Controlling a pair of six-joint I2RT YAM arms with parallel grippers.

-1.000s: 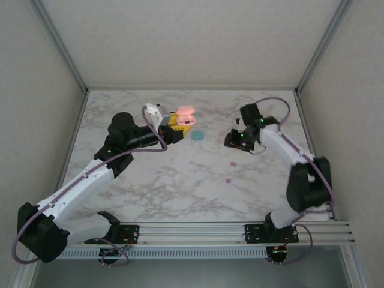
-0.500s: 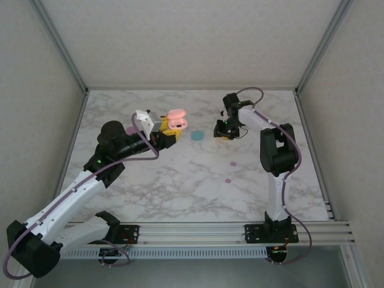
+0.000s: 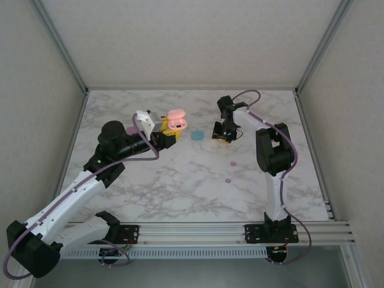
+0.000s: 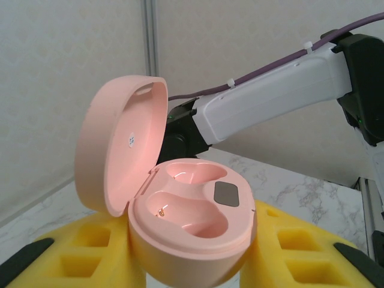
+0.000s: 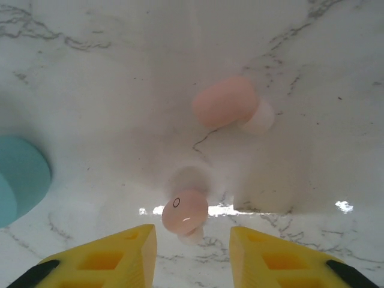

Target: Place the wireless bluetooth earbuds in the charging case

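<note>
The left gripper is pressed together on the charging case and holds it above the far half of the table, left of the middle. The lid stands open and both wells inside are empty.

Just right of the case, a teal disc lies flat on the table, between the two grippers.

Further right, the right gripper points down at the table in the far half, a little right of the middle. Its jaws stand apart with nothing between them. The near peach earbud lies straight ahead of the gap, slightly toward the finger on the left side of the wrist view, its white tip turned to the gripper. The far peach earbud lies beyond it, apart, its long axis running across the gap, white tip to the right.

The right arm is clearly the nearer one, so the next move is probably a short reach forward and a pinch.

Two magenta earbuds lie closer to the near edge.

The right wrist view gives the outline and axis of the peach earbuds. The top view gives how the case stands from them: to their left, past the disc.
</note>
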